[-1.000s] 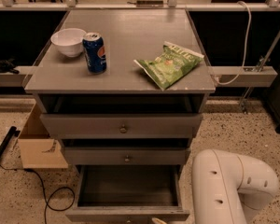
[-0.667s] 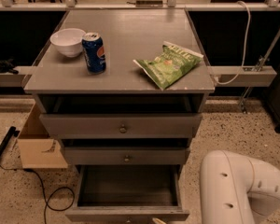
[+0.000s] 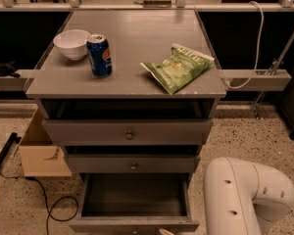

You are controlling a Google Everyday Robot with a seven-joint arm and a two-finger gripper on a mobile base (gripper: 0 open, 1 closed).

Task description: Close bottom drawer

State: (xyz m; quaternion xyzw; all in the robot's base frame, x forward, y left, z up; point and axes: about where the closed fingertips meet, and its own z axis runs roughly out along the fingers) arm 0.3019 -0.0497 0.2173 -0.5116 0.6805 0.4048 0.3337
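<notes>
Arm: we have the white arm (image 3: 245,195) low at the right. It is a thick rounded casing bent like an elbow, standing on the floor side just right of the cabinet's lowest tier. Its lower end runs off the bottom edge.
Gripper: all we catch of the gripper (image 3: 165,231) is a pale sliver at the very bottom edge, right at the front of the lowest drawer.
Grip: we cannot tell how far open it is, or whether it has hold of anything.
Bottom drawer: the bottom drawer (image 3: 132,224) stands pulled well out toward us, with its deep dark box open to view below the other two fronts.
Cut off: the bottom drawer's front face drops out of view, so we see only its top rim and the tip of its knob.
Hard to make out: whether the sliver touches that rim, we cannot say.
Drawers, counted: three. The top drawer (image 3: 130,130) and the middle drawer (image 3: 133,163) each show one small round knob.
On the surface: three things on the grey surface (image 3: 137,38). There is one white bowl (image 3: 71,43) at the back left, with one blue can (image 3: 99,55) upright just beside it. One green chip bag (image 3: 179,66) lies flat to the right, well apart from the can.
On the floor: one cardboard box (image 3: 39,153) sits left of the cabinet, and one dark cable (image 3: 56,207) loops near it.
</notes>
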